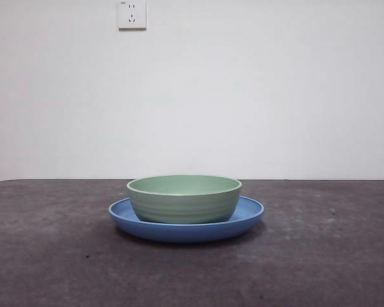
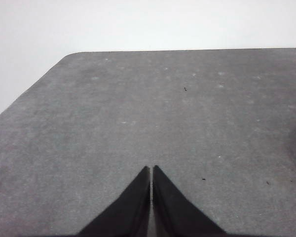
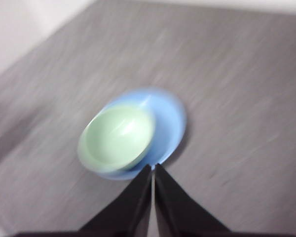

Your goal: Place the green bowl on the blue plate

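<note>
The green bowl [image 1: 184, 199] stands upright on the blue plate [image 1: 251, 214] in the middle of the table, set a little toward one side of the plate. In the blurred right wrist view the green bowl [image 3: 117, 137] and blue plate [image 3: 170, 122] lie below and ahead of my right gripper [image 3: 152, 167], which is shut, holds nothing and hangs well above them. My left gripper [image 2: 151, 168] is shut over bare table, away from both objects. No arm shows in the front view.
The dark grey table [image 1: 326, 256] ends at a white wall with a socket [image 1: 132, 14]. A rounded table corner [image 2: 71, 55] lies ahead of the left gripper.
</note>
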Robot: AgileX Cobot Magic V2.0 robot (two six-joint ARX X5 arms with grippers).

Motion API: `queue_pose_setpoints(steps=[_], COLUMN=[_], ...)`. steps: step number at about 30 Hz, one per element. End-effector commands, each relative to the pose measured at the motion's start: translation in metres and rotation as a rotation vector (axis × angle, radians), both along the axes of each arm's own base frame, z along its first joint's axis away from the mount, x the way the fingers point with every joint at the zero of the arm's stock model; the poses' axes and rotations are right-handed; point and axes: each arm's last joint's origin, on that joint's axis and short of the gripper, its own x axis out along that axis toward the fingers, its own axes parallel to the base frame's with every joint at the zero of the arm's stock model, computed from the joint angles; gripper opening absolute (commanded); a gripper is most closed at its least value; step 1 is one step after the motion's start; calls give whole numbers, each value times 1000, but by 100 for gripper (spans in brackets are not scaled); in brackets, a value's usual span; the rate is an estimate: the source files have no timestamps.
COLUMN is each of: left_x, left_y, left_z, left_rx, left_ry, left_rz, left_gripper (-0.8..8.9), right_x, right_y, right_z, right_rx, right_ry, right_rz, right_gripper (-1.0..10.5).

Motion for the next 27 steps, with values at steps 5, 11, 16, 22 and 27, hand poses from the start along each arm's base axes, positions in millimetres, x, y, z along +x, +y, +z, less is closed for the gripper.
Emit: queue_pose_setpoints(steps=[5,11,16,22,27], left_x=[1,1,1,1,1], left_y=[0,0,0,0,0], left_z=[-7,-7,-7,-7,-7], left_rx=[-3,-3,-3,-3,-3], left_ry=[24,24,24,24,24], left_rz=[6,6,6,6,6], left_gripper=[9,9,9,9,9], right_x=[-5,-4,-3,-2,1], right_y=[-17,-26,-31,-32,-32], right_z=[-31,-76,-115,-150,-170], right_rx=[-49,-53,-67,-73,-42], right_ry=[-280,-439,-449,-411,-348], right_rz=[-149,-295,-402,-445,-453], right_gripper=[6,6,6,6,6])
